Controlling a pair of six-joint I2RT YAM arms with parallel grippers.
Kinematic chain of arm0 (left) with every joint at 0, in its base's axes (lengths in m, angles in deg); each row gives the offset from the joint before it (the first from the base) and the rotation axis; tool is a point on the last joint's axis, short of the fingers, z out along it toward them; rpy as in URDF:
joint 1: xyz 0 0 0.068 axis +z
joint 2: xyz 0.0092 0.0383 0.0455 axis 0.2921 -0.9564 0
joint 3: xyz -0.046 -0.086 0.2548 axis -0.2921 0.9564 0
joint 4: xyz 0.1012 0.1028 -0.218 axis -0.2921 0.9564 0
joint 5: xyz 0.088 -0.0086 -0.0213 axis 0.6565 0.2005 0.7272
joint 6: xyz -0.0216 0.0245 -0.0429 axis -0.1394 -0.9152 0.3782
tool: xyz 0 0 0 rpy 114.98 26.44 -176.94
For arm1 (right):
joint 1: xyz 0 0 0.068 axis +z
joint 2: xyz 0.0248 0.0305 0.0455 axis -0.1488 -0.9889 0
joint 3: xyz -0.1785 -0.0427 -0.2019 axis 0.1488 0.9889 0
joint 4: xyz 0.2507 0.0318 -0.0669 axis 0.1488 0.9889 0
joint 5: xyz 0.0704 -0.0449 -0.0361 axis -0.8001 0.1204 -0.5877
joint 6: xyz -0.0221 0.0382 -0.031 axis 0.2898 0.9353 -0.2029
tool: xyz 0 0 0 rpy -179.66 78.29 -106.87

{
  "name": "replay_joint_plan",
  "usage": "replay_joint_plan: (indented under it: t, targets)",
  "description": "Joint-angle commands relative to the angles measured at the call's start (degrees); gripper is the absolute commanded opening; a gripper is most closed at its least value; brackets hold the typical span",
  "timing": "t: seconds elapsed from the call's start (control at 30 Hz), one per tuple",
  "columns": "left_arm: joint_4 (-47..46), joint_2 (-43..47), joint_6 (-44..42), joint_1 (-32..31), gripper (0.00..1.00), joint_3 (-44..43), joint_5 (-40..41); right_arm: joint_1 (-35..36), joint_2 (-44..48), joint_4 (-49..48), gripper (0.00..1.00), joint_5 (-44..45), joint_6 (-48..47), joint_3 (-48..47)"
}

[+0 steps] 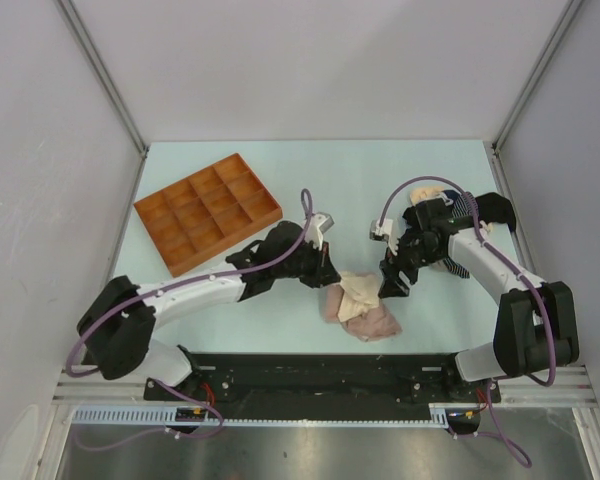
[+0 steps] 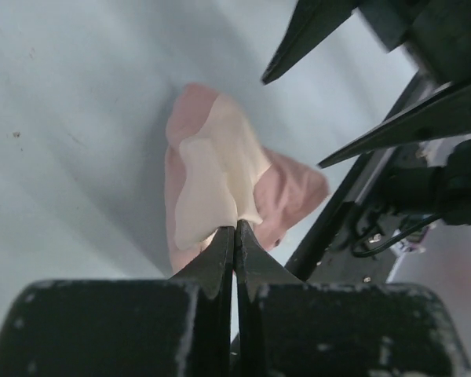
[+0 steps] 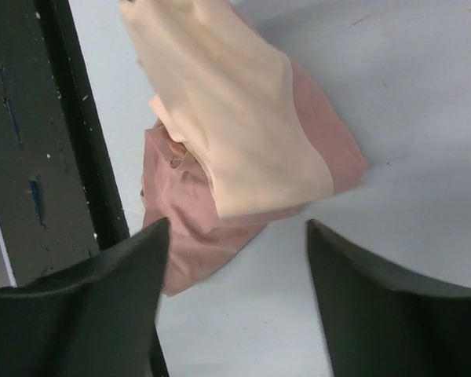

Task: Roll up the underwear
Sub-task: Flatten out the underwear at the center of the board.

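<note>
A pale pink-beige underwear (image 1: 362,308) with a cream band lies crumpled on the table near the front edge, between the two arms. My left gripper (image 1: 332,279) is at its left edge. In the left wrist view the jaws are shut on the cream band (image 2: 220,177) at the gripper tip (image 2: 235,225), and the cloth hangs away from it. My right gripper (image 1: 392,281) is open just right of the garment. In the right wrist view (image 3: 237,239) its fingers stand wide apart over bare table, with the underwear (image 3: 243,133) just beyond them, untouched.
An orange compartmented tray (image 1: 205,212) sits at the back left. A small pile of other garments, navy striped (image 1: 462,203) and black (image 1: 496,211), lies at the back right, partly under the right arm. The black front rail (image 3: 63,141) runs close beside the pink garment.
</note>
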Motion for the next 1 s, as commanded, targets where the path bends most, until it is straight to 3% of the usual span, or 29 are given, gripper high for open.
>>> replay_joint_plan:
  t: [0.0, 0.3, 0.7, 0.97]
  targets:
    - [-4.98, 4.56, 3.81, 1.13, 0.0, 0.24, -4.09, 0.72, 1.07, -3.85, 0.99, 0.25, 3.57, 0.4]
    - [-7.7, 8.51, 7.93, 1.92, 0.0, -1.26, -5.41, 5.9, 7.05, -12.55, 1.0, 1.21, 13.67, 1.1]
    - [-12.8, 14.57, 13.21, 3.68, 0.0, 0.23, -3.39, 11.26, 5.73, -16.07, 1.0, 1.83, 18.69, 2.42]
    - [-14.03, 15.98, 15.06, 4.47, 0.0, -0.29, -4.44, 13.37, 3.98, -22.12, 1.0, -3.52, 26.76, 2.42]
